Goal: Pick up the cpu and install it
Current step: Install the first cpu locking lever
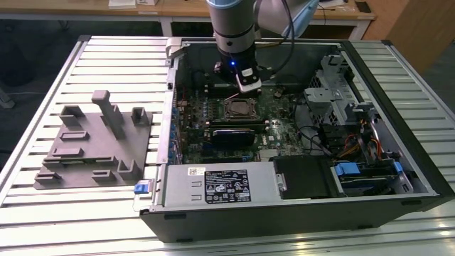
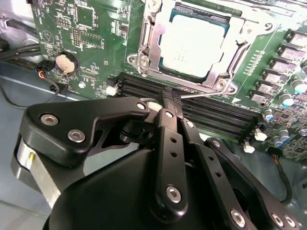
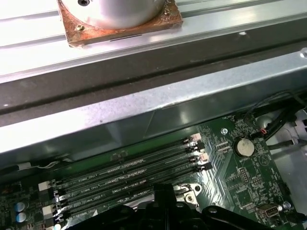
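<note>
1. The arm [image 1: 235,26] reaches down into the open PC case [image 1: 299,133] on the slatted table [image 1: 42,224], its gripper [image 1: 245,80] hanging over the motherboard [image 1: 235,122], just above the socket [image 1: 238,108] in the exterior view.
2. In the second wrist view the gripper [image 2: 169,98] has its black fingers [image 2: 170,103] pressed together, with nothing between them; their tips sit over the RAM slots [image 2: 211,115].
3. The cpu [image 2: 194,45] lies flat in the socket [image 2: 144,52] in the second wrist view, its silvery top facing up, framed by the metal bracket [image 2: 225,81]. It is apart from the gripper, just past the RAM slots.
4. A coin cell [image 2: 66,62] sits on the green board on the far side of the socket from the capacitors [image 2: 288,98].
5. The first wrist view shows the RAM slots [image 3: 129,177] again, the coin cell [image 3: 243,146], and the case wall [image 3: 144,105] above them.
6. In the exterior view, a grey fixture plate [image 1: 92,144] with upright blocks lies on the table on the exterior view's left of the case.
7. The power supply [image 1: 220,184] with its white label fills the case's near edge, beside a flat black panel [image 1: 306,176].
</note>
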Action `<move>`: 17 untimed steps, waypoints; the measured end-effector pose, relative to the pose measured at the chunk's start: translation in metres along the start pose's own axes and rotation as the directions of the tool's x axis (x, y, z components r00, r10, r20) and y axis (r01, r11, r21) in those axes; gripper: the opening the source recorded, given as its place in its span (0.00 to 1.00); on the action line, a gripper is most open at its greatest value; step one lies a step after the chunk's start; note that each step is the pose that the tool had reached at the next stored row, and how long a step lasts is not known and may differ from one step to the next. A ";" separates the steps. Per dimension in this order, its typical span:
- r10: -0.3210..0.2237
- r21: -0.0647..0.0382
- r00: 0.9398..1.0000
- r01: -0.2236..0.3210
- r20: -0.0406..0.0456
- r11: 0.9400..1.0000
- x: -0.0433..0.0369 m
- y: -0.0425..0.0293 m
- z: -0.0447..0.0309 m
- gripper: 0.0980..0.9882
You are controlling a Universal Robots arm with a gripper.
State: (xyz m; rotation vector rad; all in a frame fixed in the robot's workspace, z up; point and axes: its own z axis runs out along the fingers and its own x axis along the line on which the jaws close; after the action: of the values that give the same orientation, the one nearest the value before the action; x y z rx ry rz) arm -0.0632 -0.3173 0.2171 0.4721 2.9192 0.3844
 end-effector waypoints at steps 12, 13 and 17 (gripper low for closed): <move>-0.004 0.019 1.000 0.004 0.006 1.000 0.0024 0.0033 0.0067 0.01; -0.004 0.020 1.000 0.004 0.006 1.000 0.0026 0.0034 0.0072 0.01; -0.005 0.022 1.000 0.004 0.007 1.000 0.0028 0.0031 0.0089 0.01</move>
State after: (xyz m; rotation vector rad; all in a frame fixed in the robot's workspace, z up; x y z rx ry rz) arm -0.0632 -0.3115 0.2092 0.4688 2.9202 0.3499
